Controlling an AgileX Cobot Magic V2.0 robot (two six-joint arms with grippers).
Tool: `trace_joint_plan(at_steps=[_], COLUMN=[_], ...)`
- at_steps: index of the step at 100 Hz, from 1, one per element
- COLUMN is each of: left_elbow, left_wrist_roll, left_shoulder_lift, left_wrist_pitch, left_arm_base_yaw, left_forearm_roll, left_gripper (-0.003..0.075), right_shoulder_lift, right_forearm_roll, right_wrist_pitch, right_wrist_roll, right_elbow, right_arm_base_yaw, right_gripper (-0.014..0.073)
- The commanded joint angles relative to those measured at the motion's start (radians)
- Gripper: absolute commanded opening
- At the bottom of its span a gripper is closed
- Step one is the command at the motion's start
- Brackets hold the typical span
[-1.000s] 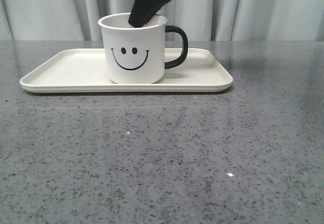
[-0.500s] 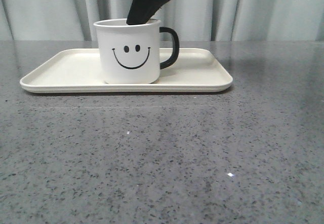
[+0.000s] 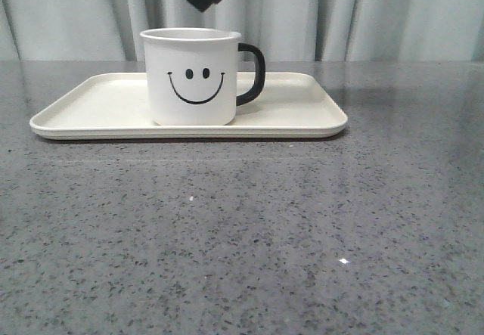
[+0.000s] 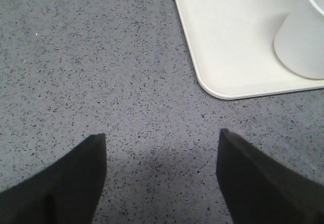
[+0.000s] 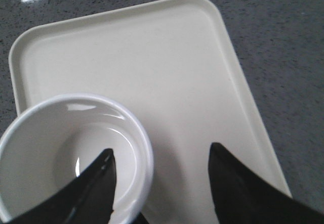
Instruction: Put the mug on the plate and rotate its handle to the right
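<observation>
The white mug (image 3: 193,76) with the black smiley face stands upright on the cream plate (image 3: 106,100), left of its middle. Its black handle (image 3: 255,74) points right. My right gripper (image 3: 203,2) hangs open just above the mug's rim, clear of it. In the right wrist view (image 5: 161,155) one finger is over the mug's empty inside (image 5: 71,128) and the other over the bare plate (image 5: 167,67). My left gripper (image 4: 162,134) is open and empty over the grey table, beside a corner of the plate (image 4: 228,42); the mug's side (image 4: 304,42) shows there too.
A grey speckled stone table (image 3: 242,229) stretches from the plate to the front edge. Pale curtains (image 3: 393,17) hang behind the table.
My right gripper has lifted out of the mug and now hangs above its rim. The mug first slid slightly left and turned a little; it now stands free on the plate.
</observation>
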Motion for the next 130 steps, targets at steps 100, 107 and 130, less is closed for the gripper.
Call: trace_joint_plan(at_steps=[100,107,130], left_elbow=[-0.025,-0.025,-0.025], left_wrist_roll=[-0.001,-0.001,-0.001], left_shoulder_lift=[-0.004,-0.004,-0.004], left_wrist_pitch=[-0.068,-0.068,-0.068], left_arm_base_yaw=[0.003,0.003,0.003], left_forearm_roll=[-0.005,-0.005,-0.005], left_gripper=[0.0463,0.0463,0.0463], right_shoulder_lift=[-0.89,-0.963,-1.16], right_forearm_roll=[-0.639,-0.648,-0.648], right_wrist_pitch=[-0.196,-0.276,-0.489], right_wrist_roll=[0.637,0.669,0.711], right_elbow=[0.627,0.745,1.118], right_arm_base_yaw=[-0.025,-0.051,-0.178], right_gripper=[0.0416,0.0416,0.0416])
